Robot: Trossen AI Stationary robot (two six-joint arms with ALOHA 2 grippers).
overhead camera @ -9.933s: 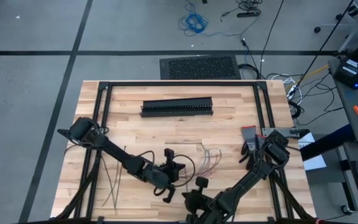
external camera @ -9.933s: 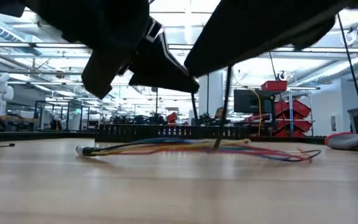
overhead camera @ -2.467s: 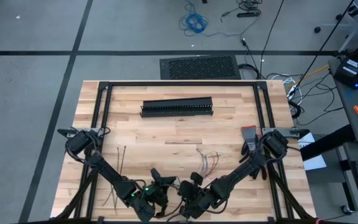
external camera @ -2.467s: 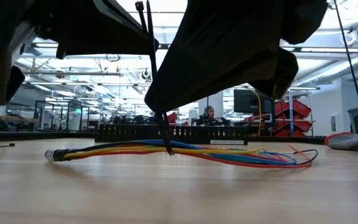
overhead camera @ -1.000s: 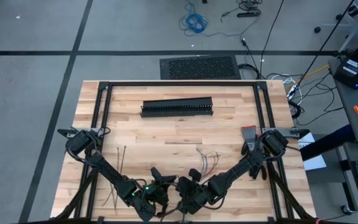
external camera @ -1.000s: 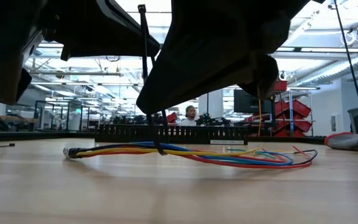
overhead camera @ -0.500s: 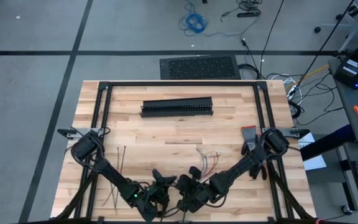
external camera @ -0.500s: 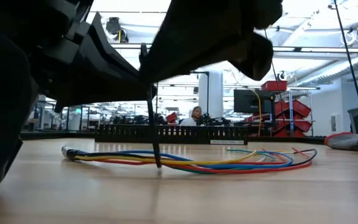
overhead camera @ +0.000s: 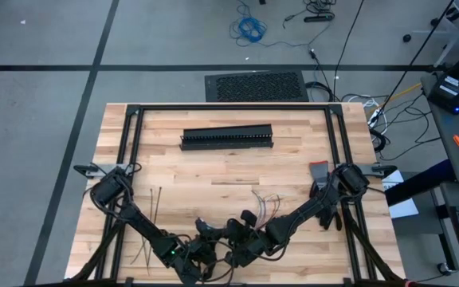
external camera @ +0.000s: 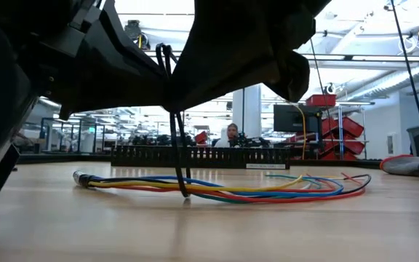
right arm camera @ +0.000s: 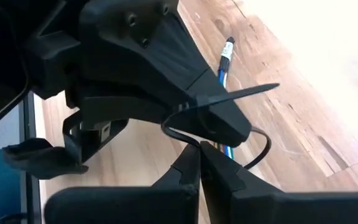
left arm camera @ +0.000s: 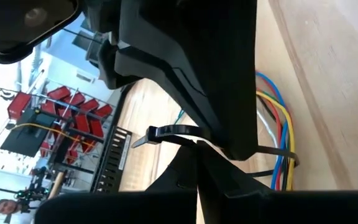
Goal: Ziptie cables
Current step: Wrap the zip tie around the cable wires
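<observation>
The cables, a loose bundle of coloured wires, lie on the wooden table near its front edge. One ziptie is looped under them and rises in two strands. Just above the cables my left gripper and my right gripper meet tip to tip, both shut on this ziptie. Spare zipties lie flat at the near left. My left gripper pinches the ziptie between its two fingertips, at the upper part next to the head. A short end sticks out past the fingers. The strap hangs from there down around the cables. My right gripper pinches the ziptie's strap between its fingertips, slanting down from the table's right. From the hold the strap bends in a small bow toward my left gripper. The loop's low end is under the cables, at the table top.
A long black slotted duct lies across the far middle of the table. A black frame rail borders the work area. A pair of grey and orange gloves lies at the right. A person sits in the room behind.
My left gripper has moved over the table at about the same height. The ziptie's upper end, which stood up straight, is now bent over between the two grippers, so two strands run down to the cables. The loop's low end has come down to the table top.
</observation>
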